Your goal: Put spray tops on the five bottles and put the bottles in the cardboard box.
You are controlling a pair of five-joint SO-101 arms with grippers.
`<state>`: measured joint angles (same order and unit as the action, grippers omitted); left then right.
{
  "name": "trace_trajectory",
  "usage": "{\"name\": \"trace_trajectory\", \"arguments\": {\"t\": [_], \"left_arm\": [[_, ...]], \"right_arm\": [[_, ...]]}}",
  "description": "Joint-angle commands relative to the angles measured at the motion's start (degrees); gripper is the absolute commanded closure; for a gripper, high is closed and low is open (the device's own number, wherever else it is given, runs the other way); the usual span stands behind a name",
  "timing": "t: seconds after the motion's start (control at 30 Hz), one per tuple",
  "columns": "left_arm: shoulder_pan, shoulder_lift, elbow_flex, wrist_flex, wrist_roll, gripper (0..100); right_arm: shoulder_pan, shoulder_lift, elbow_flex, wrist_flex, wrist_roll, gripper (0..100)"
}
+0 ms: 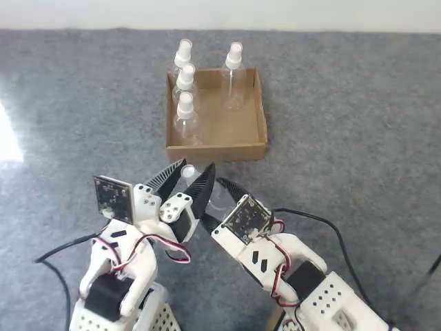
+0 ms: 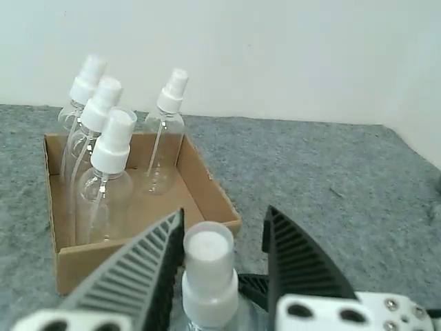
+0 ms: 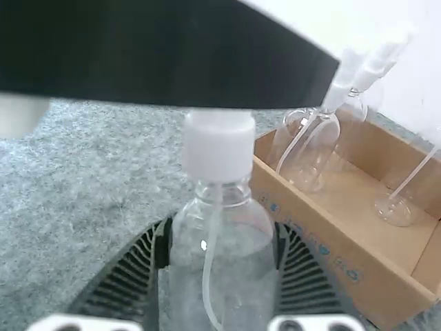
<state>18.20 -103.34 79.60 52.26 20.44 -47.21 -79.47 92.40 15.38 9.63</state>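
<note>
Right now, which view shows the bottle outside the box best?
The right wrist view: the fifth bottle is close up, with clear body, dip tube and spray top visible, held in the right gripper. The left wrist view shows mostly its spray top; the high view gives a glimpse of the top.
</note>
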Motion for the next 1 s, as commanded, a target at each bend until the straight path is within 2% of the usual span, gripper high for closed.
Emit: {"name": "trace_trajectory", "arguments": {"t": [0.0,0.1,0.43,0.67,0.97], "left_arm": [[-3.16,-0.79,-2.15,0.18,-1.32,83],[-5.45,-0.79,-3.3,0.26,-1.32,83],[-6.15,-0.88,-7.16,0.18,-1.32,83],[-15.74,-0.97,-7.43,-0.18,-1.05,83],[-15.82,-0.97,-4.7,-0.18,-1.23,83]], "right_arm": [[0.75,-1.27,-0.88,-1.01,-0.62,94.1],[0.75,-1.27,-0.88,-1.01,-0.62,94.1],[0.75,-1.27,-0.7,-1.19,-0.62,94.1],[0.75,-1.27,-0.7,-1.19,-0.53,94.1],[0.75,-1.27,-0.97,-1.45,-0.53,94.1]]}}
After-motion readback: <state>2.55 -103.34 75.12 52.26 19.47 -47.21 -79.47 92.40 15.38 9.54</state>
